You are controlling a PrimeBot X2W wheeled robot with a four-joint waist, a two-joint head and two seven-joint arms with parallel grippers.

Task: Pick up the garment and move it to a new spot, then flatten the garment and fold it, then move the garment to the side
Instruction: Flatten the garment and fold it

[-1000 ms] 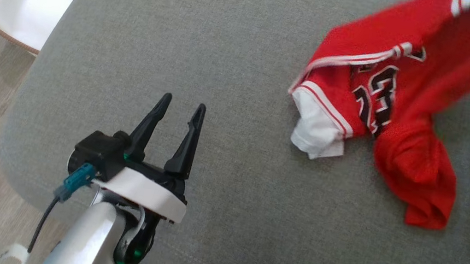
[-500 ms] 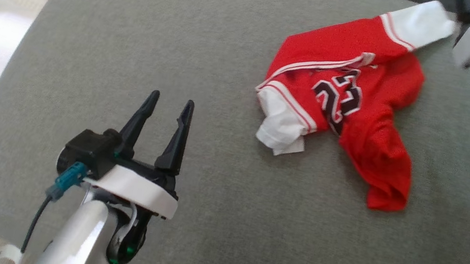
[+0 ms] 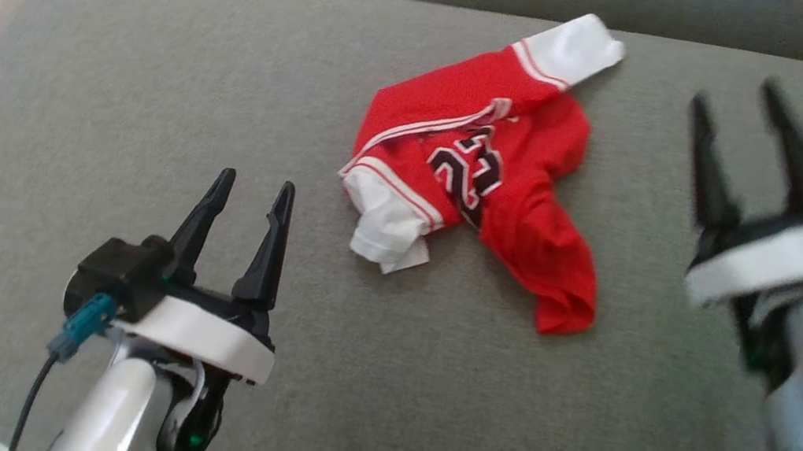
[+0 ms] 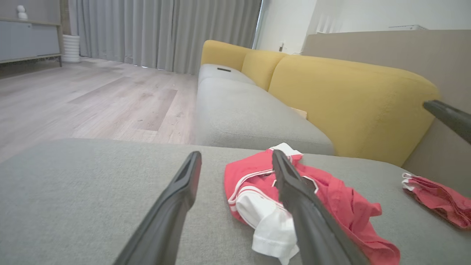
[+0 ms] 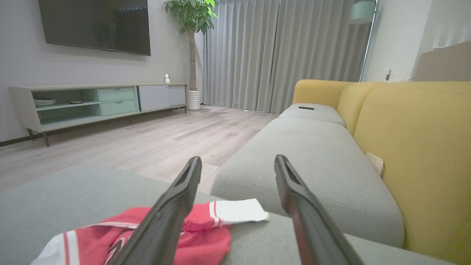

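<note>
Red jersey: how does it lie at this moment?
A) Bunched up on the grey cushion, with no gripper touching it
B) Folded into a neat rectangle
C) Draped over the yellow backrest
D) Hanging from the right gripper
A: the red jersey lies crumpled on the grey cushion, while the left gripper and the right gripper are both open and apart from it.

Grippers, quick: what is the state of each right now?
Left gripper: jaws open, holding nothing.
Right gripper: jaws open, holding nothing; the red jersey lies loose on the cushion.
</note>
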